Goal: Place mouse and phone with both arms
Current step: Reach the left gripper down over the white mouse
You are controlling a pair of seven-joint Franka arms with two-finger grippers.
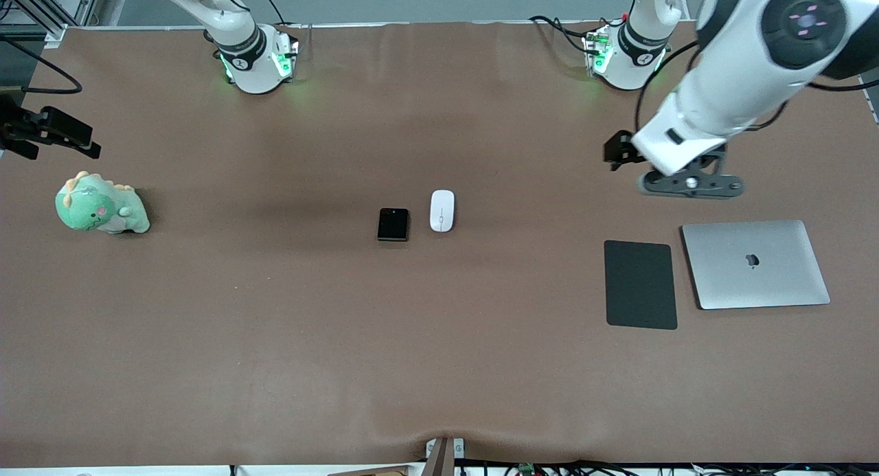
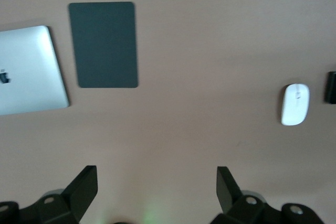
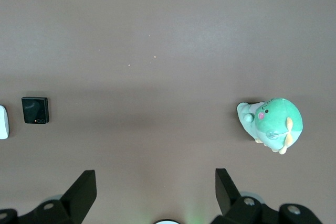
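Nothing on the brown table (image 1: 275, 338) sits inside anything else; every item lies flat on the bare surface. The mouse (image 1: 441, 210) is a small white oval, smooth and glossy, with a thin grey line running along its top, and it lies near the middle of the table. Just beside it, toward the right arm's end and not touching, lies the phone (image 1: 393, 224), a small black near-square block with rounded corners; the right wrist view shows two tiny round lenses near one edge of it. Toward the left arm's end, a dark flat pad (image 1: 640, 284) lies just beside a closed silver laptop (image 1: 755, 264), the two a little apart. At the right arm's end a green plush dinosaur (image 1: 101, 206) with a pink cheek sits alone, well apart from the phone. The left gripper (image 1: 690, 182) hangs in the air over bare table close to the laptop and pad, its fingers (image 2: 84, 187) spread wide with nothing between them. The right gripper (image 1: 48, 132) hovers at the table's edge above the plush toy, its fingers (image 3: 83, 190) likewise wide apart and holding nothing.
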